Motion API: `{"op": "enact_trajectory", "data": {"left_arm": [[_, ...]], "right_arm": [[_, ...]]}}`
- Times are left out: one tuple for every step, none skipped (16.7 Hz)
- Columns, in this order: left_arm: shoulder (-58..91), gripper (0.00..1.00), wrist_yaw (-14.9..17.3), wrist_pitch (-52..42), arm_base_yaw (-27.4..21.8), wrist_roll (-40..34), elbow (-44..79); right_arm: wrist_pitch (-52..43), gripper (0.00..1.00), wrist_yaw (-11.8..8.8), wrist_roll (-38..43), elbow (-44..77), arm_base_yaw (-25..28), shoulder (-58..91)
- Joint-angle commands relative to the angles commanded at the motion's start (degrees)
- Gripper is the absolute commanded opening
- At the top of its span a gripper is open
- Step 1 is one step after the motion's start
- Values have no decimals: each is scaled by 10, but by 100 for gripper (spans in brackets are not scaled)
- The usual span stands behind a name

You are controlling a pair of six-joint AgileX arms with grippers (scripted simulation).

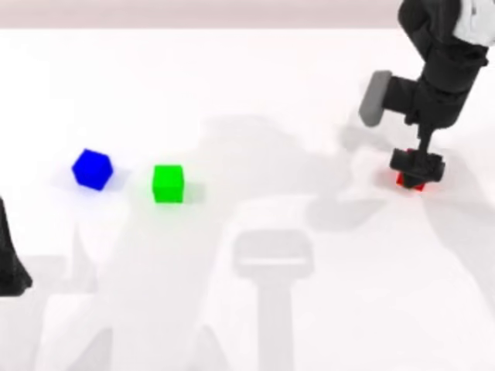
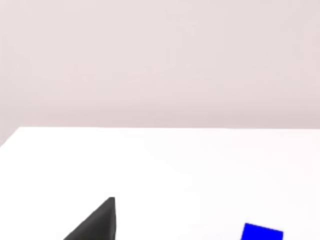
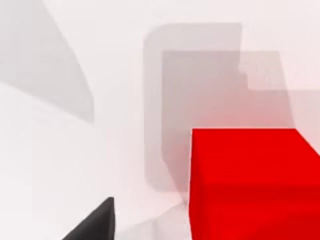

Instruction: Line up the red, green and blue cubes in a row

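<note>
The blue cube (image 1: 93, 169) and the green cube (image 1: 168, 184) lie side by side on the left of the white table (image 1: 255, 93). Far to the right, the red cube (image 1: 407, 182) rests on the table, mostly covered by my right gripper (image 1: 415, 171), which is lowered over it. In the right wrist view the red cube (image 3: 250, 185) looms large, and one dark fingertip (image 3: 97, 222) stands apart from its side, so the gripper is open. My left arm (image 1: 9, 259) is parked at the left edge; its fingertip (image 2: 97, 222) shows, with the blue cube (image 2: 262, 233) nearby.
Broad grey shadows of the arms and a camera stand fall across the table's middle (image 1: 271, 255). The table's far edge (image 1: 232, 29) meets a pale wall.
</note>
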Motion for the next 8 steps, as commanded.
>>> {"op": "enact_trajectory", "data": {"left_arm": [[0, 100, 0, 0, 0, 0, 0], [0, 100, 0, 0, 0, 0, 0], [0, 100, 0, 0, 0, 0, 0], [0, 100, 0, 0, 0, 0, 0], [0, 100, 0, 0, 0, 0, 0], [0, 100, 0, 0, 0, 0, 0], [0, 100, 0, 0, 0, 0, 0], [0, 100, 0, 0, 0, 0, 0]], "right_arm": [[26, 100, 0, 0, -17, 0, 6], [49, 100, 0, 1, -33, 1, 13], [65, 100, 0, 1, -46, 1, 18], [76, 100, 0, 1, -55, 1, 22], [80, 100, 0, 1, -59, 1, 24], [80, 100, 0, 1, -59, 1, 24], [80, 100, 0, 1, -59, 1, 24], [80, 100, 0, 1, -59, 1, 24]]}}
